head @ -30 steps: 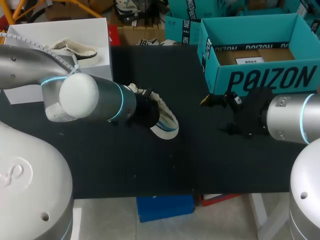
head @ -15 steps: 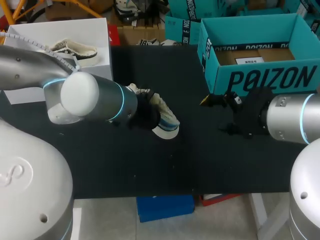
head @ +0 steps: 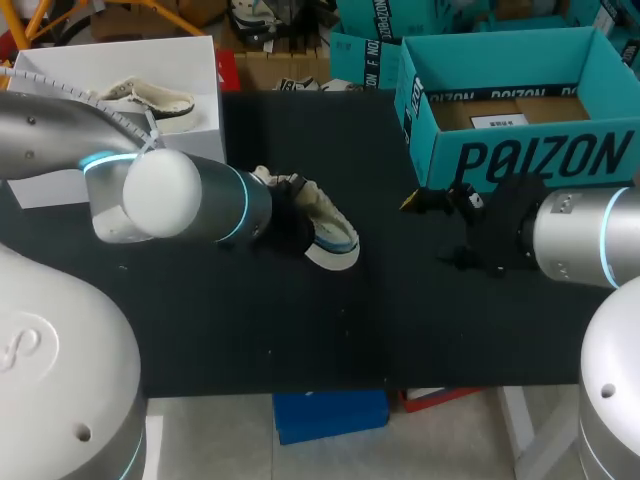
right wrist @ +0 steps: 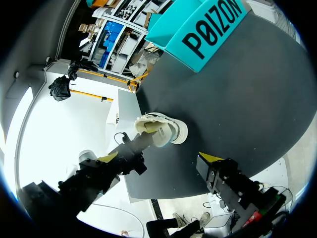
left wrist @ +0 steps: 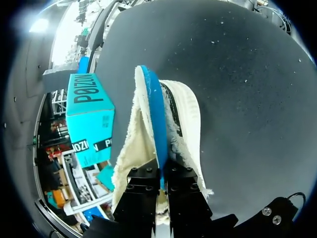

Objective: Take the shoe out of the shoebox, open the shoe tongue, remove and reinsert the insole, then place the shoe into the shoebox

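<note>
Being held near the middle of the counter (head: 400, 320), the shoe (head: 328, 238) is gripped by its blue insole (left wrist: 156, 114), clamped narrowly in the left hand (left wrist: 162, 172). The right hand (head: 432, 230) is spread wide beside the shoebox (head: 520, 150).

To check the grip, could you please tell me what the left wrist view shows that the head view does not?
Only the left wrist view: the left gripper shut on the blue insole, which stands up out of the fleece-lined shoe. Only the head view: the right gripper, open and empty, and a white box holding a second shoe. Both: the shoe on the black table and the teal shoebox.
</note>
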